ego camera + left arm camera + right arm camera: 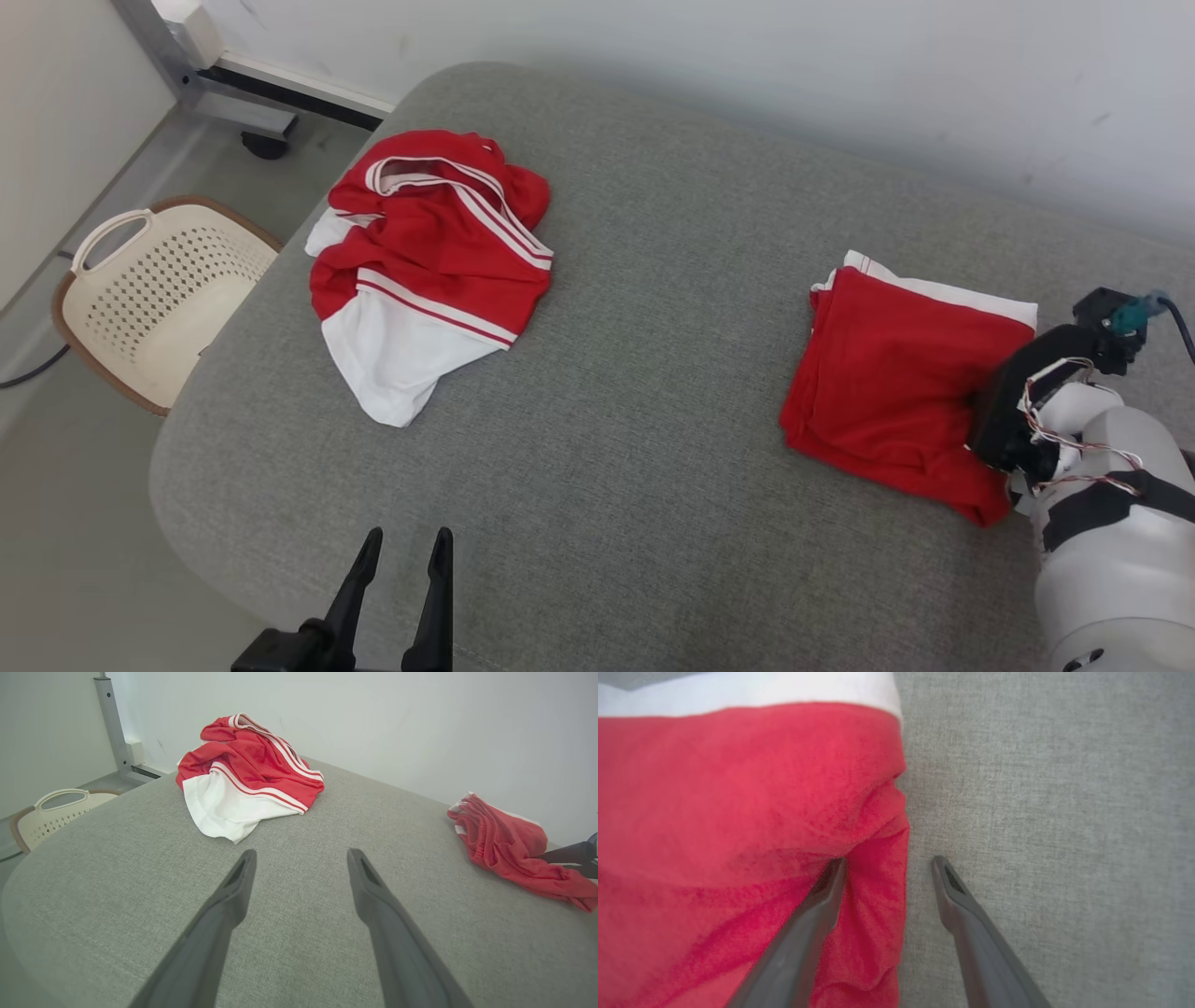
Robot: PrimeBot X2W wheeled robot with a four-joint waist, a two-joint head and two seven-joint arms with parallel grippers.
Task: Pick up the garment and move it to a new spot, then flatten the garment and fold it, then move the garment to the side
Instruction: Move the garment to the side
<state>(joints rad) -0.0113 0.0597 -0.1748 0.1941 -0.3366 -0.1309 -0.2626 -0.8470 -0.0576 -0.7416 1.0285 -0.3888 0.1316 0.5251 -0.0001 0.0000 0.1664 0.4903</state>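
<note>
1. Looking down in the head view, the left tool (408, 534) hovers with its two dark fingers apart over the grey fabric-covered surface (635, 448). Far ahead of it, slightly left, lies a crumpled red-and-white garment (429, 271). Well off to its right lies the folded red garment (896, 373) with a white edge, with the right arm's dark wrist (1013, 411) over its near right corner. A cream perforated plastic basket (159, 289) sits on the floor beyond the surface's left rim.
2. In the left wrist view, the left tool (301, 851) is spread wide and holds nothing. The crumpled red-and-white garment (247, 774) lies ahead and the folded red garment (504, 854) far right.
3. In the right wrist view, the right tool (889, 860) stands apart, gripping nothing. One finger (822, 905) lies on the folded red garment (738, 802), its tip at a fold. The other is over bare surface, and the cloth's edge lies between them.
</note>
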